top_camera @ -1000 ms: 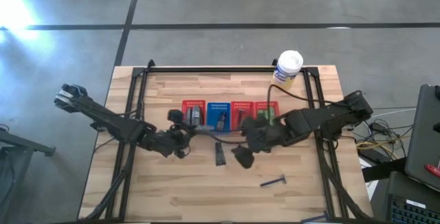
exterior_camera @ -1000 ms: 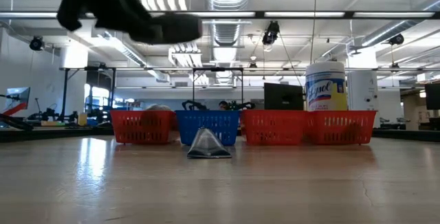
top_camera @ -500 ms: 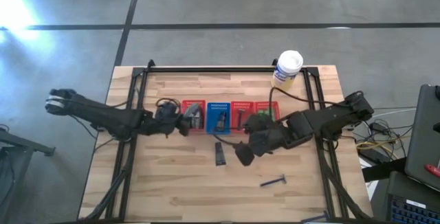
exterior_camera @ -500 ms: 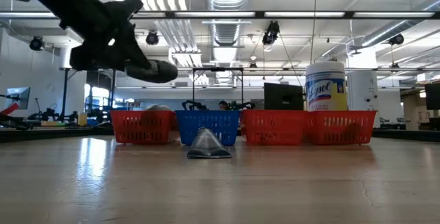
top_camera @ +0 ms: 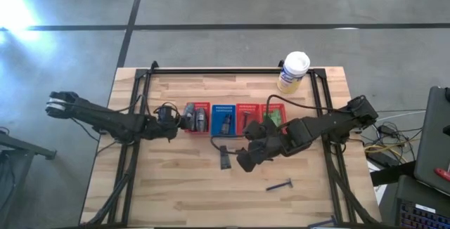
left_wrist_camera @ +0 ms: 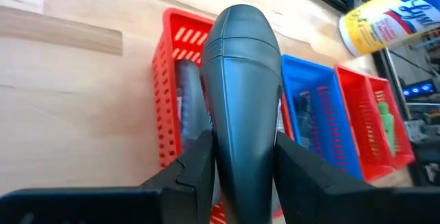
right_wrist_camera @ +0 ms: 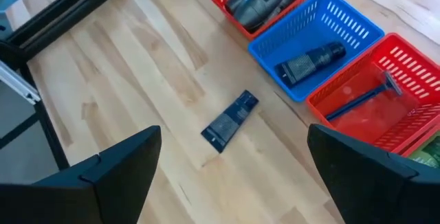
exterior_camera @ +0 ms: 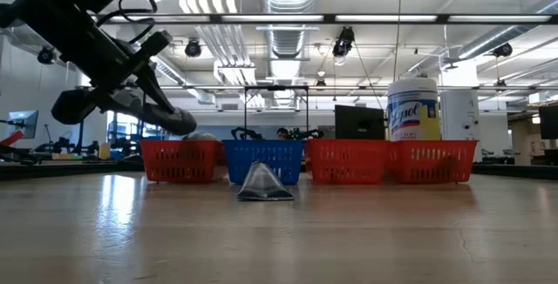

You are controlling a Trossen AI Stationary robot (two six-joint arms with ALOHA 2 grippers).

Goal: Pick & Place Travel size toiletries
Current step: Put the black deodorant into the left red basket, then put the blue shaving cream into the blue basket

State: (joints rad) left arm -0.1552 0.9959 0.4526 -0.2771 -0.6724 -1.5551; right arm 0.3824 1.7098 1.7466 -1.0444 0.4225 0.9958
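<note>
My left gripper (top_camera: 181, 120) is shut on a grey rounded tube (left_wrist_camera: 244, 80) and hovers over the leftmost red mesh basket (left_wrist_camera: 165, 107), which holds more grey tubes. In the low view the tube (exterior_camera: 174, 120) slants down toward that basket (exterior_camera: 181, 160). My right gripper (top_camera: 246, 160) is open above the table's middle, over a dark flat wedge-shaped piece (right_wrist_camera: 230, 121) that lies flat on the wood (top_camera: 224, 156). A thin dark-handled razor (top_camera: 280, 185) lies nearer the near edge. My left gripper pinches the grey tube at its lower body (left_wrist_camera: 240, 152) between the two fingers (left_wrist_camera: 199, 155), one on each side. The fingers run along the tube, and its rounded end (left_wrist_camera: 240, 18) sticks out past them. The tube is lifted clear, slanting down over the red basket.
Four mesh baskets stand in a row: red, blue (top_camera: 224, 119) with a dark tube, red (top_camera: 246, 115) with a razor, red (top_camera: 273, 114) with green packets. A white-capped yellowish canister (top_camera: 293, 71) stands at the far edge. Black frame rails (top_camera: 211, 71) run along the table's edges.
My left gripper has carried the grey tube a short way across, stopping over the leftmost red basket. It has come down and tipped so that the tube points down at the basket.
</note>
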